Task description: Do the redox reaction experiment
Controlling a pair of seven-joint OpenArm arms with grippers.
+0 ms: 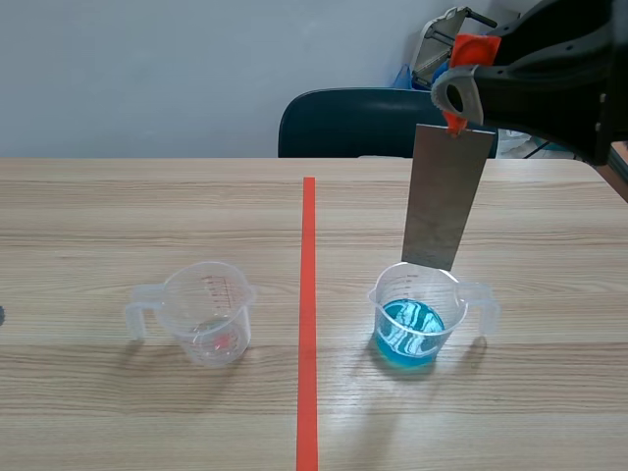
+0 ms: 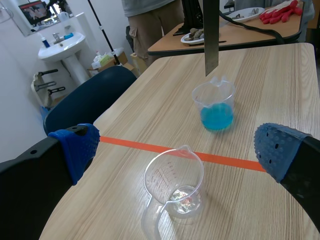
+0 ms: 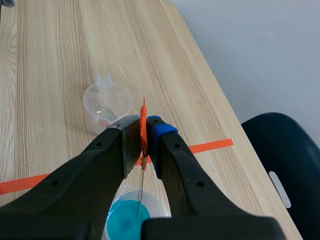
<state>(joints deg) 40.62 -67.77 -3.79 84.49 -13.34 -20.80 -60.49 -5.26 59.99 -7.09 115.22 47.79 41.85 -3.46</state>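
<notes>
My left gripper [image 2: 178,149] is held wide open to the left of the clear cup [image 2: 175,187]. Further on, my right gripper [image 3: 143,127] pinches the strip [image 1: 446,196] by its orange tab [image 1: 471,49], just above the blue cup [image 1: 417,319]. It looks thin, stiff, light and probably slick, so I'd hold the tab.

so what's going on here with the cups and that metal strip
The right hand is shut on the orange tab of a metal strip, which hangs upright over the cup of blue liquid, its lower end not in the liquid. The left hand is open and holds nothing, by the nearly empty clear cup.
</notes>
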